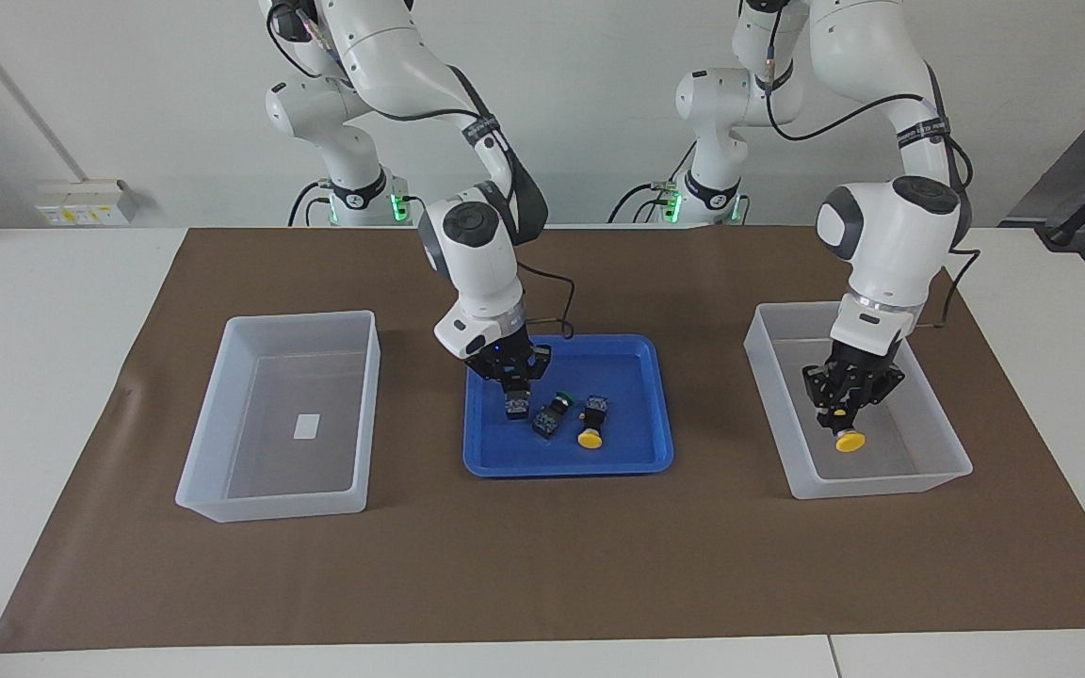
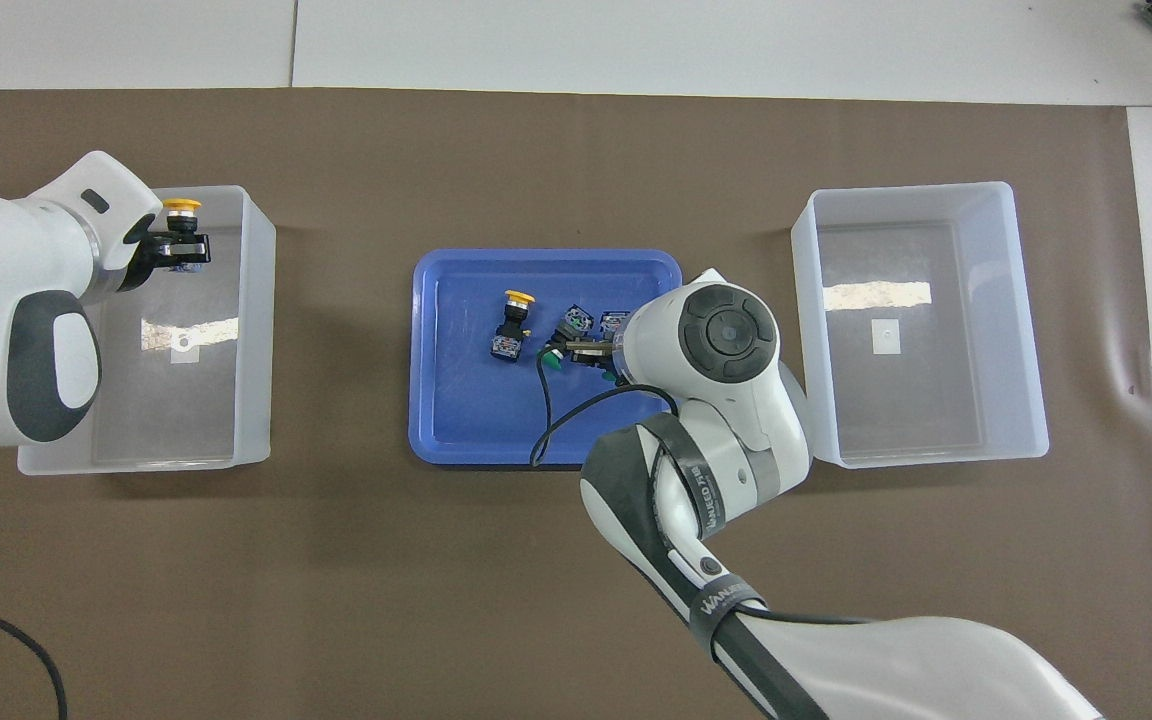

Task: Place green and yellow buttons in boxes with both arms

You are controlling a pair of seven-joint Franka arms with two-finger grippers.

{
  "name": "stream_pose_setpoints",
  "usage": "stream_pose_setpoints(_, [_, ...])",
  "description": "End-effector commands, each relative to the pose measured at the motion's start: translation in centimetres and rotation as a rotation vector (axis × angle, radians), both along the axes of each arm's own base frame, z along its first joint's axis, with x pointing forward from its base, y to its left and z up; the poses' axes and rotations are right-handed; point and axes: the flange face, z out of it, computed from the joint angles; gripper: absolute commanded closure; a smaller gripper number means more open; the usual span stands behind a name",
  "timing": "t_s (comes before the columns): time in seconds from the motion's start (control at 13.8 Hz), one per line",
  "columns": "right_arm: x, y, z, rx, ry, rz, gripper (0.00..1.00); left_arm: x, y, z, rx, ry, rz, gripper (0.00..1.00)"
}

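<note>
My left gripper (image 1: 842,416) (image 2: 180,246) is shut on a yellow button (image 1: 850,439) (image 2: 181,206) and holds it inside the opening of the box (image 1: 761,377) (image 2: 256,330) at the left arm's end, above its floor. My right gripper (image 1: 510,379) is down in the blue tray (image 1: 641,377) (image 2: 456,420), shut on the dark body of a green button (image 1: 516,405) (image 2: 617,321). Its cap shows beside the fingers. A second green button (image 1: 552,414) (image 2: 570,325) and a second yellow button (image 1: 591,426) (image 2: 513,325) lie loose in the tray beside it.
The other box (image 1: 302,318) (image 2: 921,188) stands at the right arm's end, with only a white label on its floor. A brown mat (image 1: 542,565) covers the table under the boxes and tray. The right arm's black cable (image 2: 546,430) loops over the tray.
</note>
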Motion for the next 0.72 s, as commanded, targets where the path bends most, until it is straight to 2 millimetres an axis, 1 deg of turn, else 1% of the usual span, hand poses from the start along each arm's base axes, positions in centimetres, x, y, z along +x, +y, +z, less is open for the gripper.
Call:
stream_pose_setpoints(0.0, [1.8, -6.6, 6.6, 0.016, 0.0, -0.043, 1.0, 0.8, 1.5, -2.0, 0.038, -0.004, -0.057, 1.0])
stream_pose_setpoints(0.07, [2.6, -9.4, 7.1, 0.006, -0.006, -0.011, 1.0, 1.0, 2.0, -2.7, 0.045, -0.007, -0.067, 1.0])
stream_pose_setpoints(0.14, [3.5, -12.4, 6.8, -0.011, -0.014, 0.022, 1.0, 1.2, 2.2, -3.9, 0.052, 0.001, -0.083, 1.0])
stream_pose_setpoints(0.29, [5.3, -20.1, 6.5, -0.04, -0.037, 0.111, 1.0, 1.8, 2.5, -6.7, 0.063, -0.001, -0.104, 1.0])
stream_pose_setpoints(0.36, [5.8, -23.9, 6.2, -0.054, -0.051, 0.168, 1.0, 2.0, 2.5, -8.1, 0.065, -0.005, -0.106, 1.0])
stream_pose_setpoints(0.43, [6.1, -27.3, 5.5, -0.067, -0.055, 0.209, 1.0, 2.2, 2.7, -8.9, 0.067, -0.008, -0.105, 1.0])
stream_pose_setpoints(0.51, [6.0, -30.0, 4.6, -0.077, -0.054, 0.235, 1.0, 2.2, 2.7, -9.2, 0.068, -0.008, -0.105, 0.98])
stream_pose_setpoints(0.58, [5.8, -31.1, 3.6, -0.083, -0.056, 0.25, 1.0, 2.3, 2.7, -9.1, 0.065, -0.008, -0.101, 0.7])
stream_pose_setpoints(0.65, [5.7, -32.1, 2.6, -0.089, -0.064, 0.241, 1.0, 2.6, 2.6, -8.7, 0.065, -0.011, -0.101, 0.45])
